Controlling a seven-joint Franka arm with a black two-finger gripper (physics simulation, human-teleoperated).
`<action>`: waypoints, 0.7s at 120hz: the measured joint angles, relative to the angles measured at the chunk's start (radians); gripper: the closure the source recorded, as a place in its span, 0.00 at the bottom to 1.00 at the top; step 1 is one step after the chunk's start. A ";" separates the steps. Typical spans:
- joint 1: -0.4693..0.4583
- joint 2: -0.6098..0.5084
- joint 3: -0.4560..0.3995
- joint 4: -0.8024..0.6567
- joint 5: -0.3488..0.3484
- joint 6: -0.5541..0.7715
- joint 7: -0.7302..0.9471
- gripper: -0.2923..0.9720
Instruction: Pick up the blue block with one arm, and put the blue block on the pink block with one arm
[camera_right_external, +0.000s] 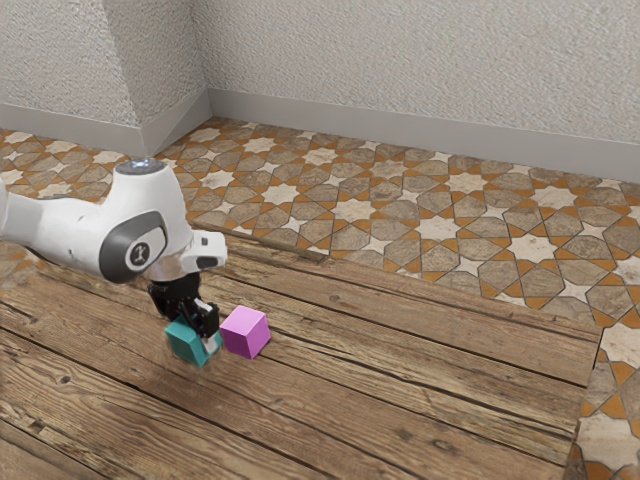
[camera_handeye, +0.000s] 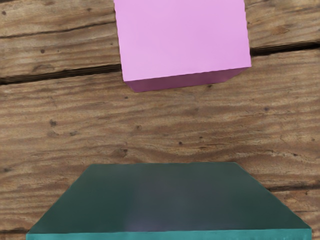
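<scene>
A worn plank surface (camera_right_external: 400, 400) stands over a star-patterned tiled floor (camera_right_external: 420, 210) with rough pale walls (camera_right_external: 400, 60) behind. The white arm (camera_right_external: 90, 235) reaches in from the exterior view's left. Its tool (camera_right_external: 197, 325) points down and is closed around the blue block (camera_right_external: 185, 345), which looks blue-green and is low over the planks. The pink block (camera_right_external: 245, 333) rests on the surface just beside it, toward the exterior view's right. In the wrist view the blue block (camera_handeye: 170, 200) sits right under the hand, with a strip of bare wood between it and the pink block (camera_handeye: 180, 40).
</scene>
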 joint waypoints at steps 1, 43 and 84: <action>-0.001 -0.002 0.000 0.005 0.001 -0.005 0.000 0.50; 0.009 -0.019 0.004 0.136 0.026 -0.126 -0.005 0.50; -0.005 0.111 -0.001 0.263 0.031 -0.155 -0.016 0.50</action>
